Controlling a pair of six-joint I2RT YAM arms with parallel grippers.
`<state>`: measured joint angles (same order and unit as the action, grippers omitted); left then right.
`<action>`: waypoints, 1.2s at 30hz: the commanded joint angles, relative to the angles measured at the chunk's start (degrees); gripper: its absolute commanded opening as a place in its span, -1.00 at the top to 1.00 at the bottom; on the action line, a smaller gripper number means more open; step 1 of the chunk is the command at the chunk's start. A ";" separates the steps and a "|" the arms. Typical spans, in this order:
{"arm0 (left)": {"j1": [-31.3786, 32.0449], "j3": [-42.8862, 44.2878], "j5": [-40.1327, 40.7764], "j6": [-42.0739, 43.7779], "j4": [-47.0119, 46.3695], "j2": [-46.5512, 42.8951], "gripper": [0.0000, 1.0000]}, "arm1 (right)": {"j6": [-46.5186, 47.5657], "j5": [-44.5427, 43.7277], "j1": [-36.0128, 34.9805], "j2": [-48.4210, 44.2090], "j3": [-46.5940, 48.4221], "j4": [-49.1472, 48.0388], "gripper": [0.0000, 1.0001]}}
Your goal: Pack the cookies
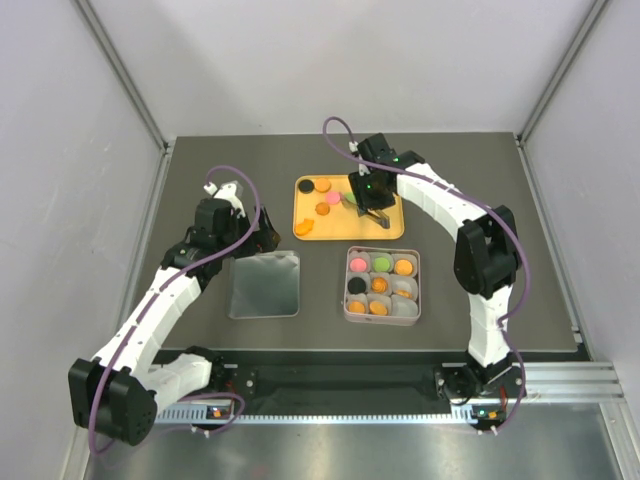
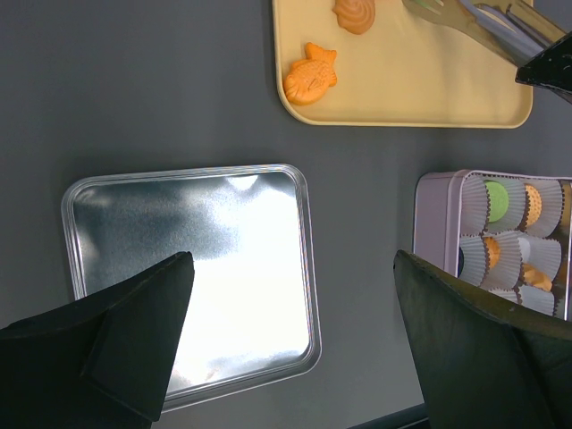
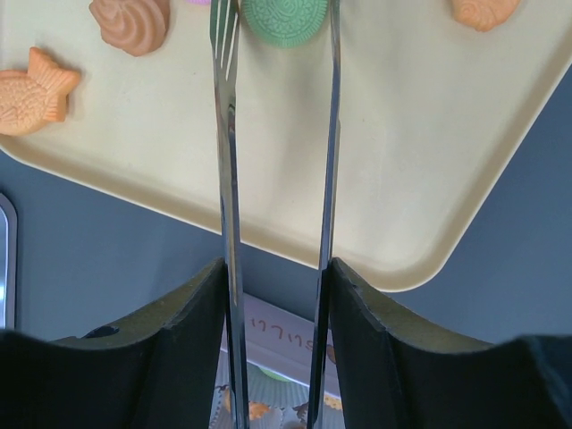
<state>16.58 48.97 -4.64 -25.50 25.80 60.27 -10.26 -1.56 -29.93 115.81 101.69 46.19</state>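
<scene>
Cookies lie on a yellow tray: black, orange, pink and a fish-shaped orange one. My right gripper hangs over the tray, shut on metal tongs. The tong tips straddle a green cookie in the right wrist view, where the gripper is low. A shell cookie and the fish cookie lie to the left. The square pink tin holds cookies in several paper cups. My left gripper is open and empty.
A silver tin lid lies left of the tin, under my left gripper. The left wrist view shows the lid, the tray with the fish cookie, and the tin at right.
</scene>
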 commanded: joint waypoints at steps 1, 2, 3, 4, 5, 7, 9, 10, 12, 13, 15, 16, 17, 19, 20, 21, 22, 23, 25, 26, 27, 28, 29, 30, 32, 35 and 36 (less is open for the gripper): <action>-0.23 0.25 0.25 0.54 -0.93 -0.68 -0.96 | -0.37 1.30 0.40 -0.67 1.84 -2.86 0.06; -0.23 0.25 0.34 0.54 -1.02 -0.68 -0.96 | -0.29 1.30 0.40 -0.41 2.11 -2.78 0.06; -0.23 0.25 0.34 0.54 -0.93 -0.77 -0.96 | -0.46 1.21 0.40 0.11 2.20 -2.78 0.06; -0.23 0.25 0.42 0.54 -0.84 -0.77 -0.96 | -0.46 1.30 0.40 0.12 2.46 -2.69 0.05; -0.23 0.25 0.51 0.54 -0.84 -0.77 -0.96 | -0.46 1.21 0.49 0.21 2.46 -2.78 0.05; -0.23 0.25 0.43 0.54 -0.93 -0.77 -0.96 | -0.64 1.30 0.49 0.29 2.20 -2.69 0.05; -0.23 0.25 0.25 0.54 -1.02 -0.68 -0.96 | -0.55 1.30 0.75 -0.06 1.85 -2.69 0.06; -0.23 0.34 0.25 0.54 -1.02 -0.59 -0.96 | -0.64 1.21 0.67 -0.23 1.67 -2.69 0.06; -0.23 0.34 0.07 0.54 -0.93 -0.42 -0.96 | -0.72 1.21 1.02 -0.76 1.14 -2.69 0.10; -0.32 0.34 0.07 0.54 -0.93 -0.42 -0.96 | -0.81 2.78 1.10 -0.93 0.97 -2.69 0.12; -0.23 0.25 0.07 0.54 -0.93 -0.50 -0.96 | -1.07 3.32 1.63 -1.64 0.44 -2.69 0.17; -0.23 0.25 0.07 0.54 -1.02 -0.59 -0.96 | -1.08 3.84 1.81 -1.99 0.09 -2.69 0.20; -0.23 0.25 0.07 0.54 -0.93 -0.59 -0.96 | -1.16 4.11 2.07 -2.60 0.00 -2.69 0.21; -0.23 0.25 0.07 0.54 -0.93 -0.59 -0.96 | -1.16 4.29 2.25 -3.48 -0.44 -2.34 0.27; -0.23 0.25 0.07 0.54 -1.02 -0.51 -0.96 | -1.16 4.29 2.42 -4.44 -0.53 -2.34 0.26; -0.23 0.25 0.07 0.54 -0.93 -0.59 -0.96 | -1.25 4.20 2.51 -5.06 -0.61 -2.08 0.26; -0.23 0.25 0.16 0.45 -1.02 -0.59 -0.96 | -1.16 4.29 2.60 -5.59 -0.96 -2.07 0.26; -0.23 0.25 -0.01 0.45 -1.10 -0.51 -0.96 | -1.16 4.46 2.77 -6.73 -1.14 -1.99 0.26; -0.23 0.25 -0.10 0.53 -1.02 -0.42 -0.96 | -1.25 4.38 2.95 -7.79 -1.75 -1.29 0.26; -0.23 0.25 -0.10 0.45 -1.02 -0.50 -0.96 | -1.25 4.46 3.12 -9.10 -2.02 -1.28 0.26; -0.23 0.25 -0.10 0.45 -1.10 -0.50 -0.96 | -1.16 4.38 3.30 -9.81 -2.54 -1.28 0.26; -0.23 0.25 -0.10 0.45 -1.10 -0.42 -0.96 | -1.25 4.38 3.22 -10.51 -3.51 -1.28 0.26; -0.23 0.25 -0.19 0.45 -1.02 -0.42 -0.96 | -1.25 4.38 3.21 -11.73 -4.04 -1.28 0.25; -0.23 0.25 -0.28 0.45 -1.10 -0.50 -0.96 | -1.16 4.38 3.21 -12.53 -4.48 -1.20 0.25; -0.23 0.25 -0.28 0.45 -1.10 -0.42 -0.96 | -1.25 4.11 3.30 -14.28 -5.71 -1.02 0.26; -0.23 0.25 -0.37 0.45 -1.02 -0.59 -0.96 | -1.43 4.11 3.39 -16.57 -6.94 -0.32 0.26; -0.23 0.25 -0.45 0.45 -1.02 -0.51 -0.96 | -1.43 4.55 3.39 -17.19 -7.55 -0.14 0.26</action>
<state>16.58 48.97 -4.71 -25.50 25.78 60.27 -11.18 2.48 -27.14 103.13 94.87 46.78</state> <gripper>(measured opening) 0.982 0.379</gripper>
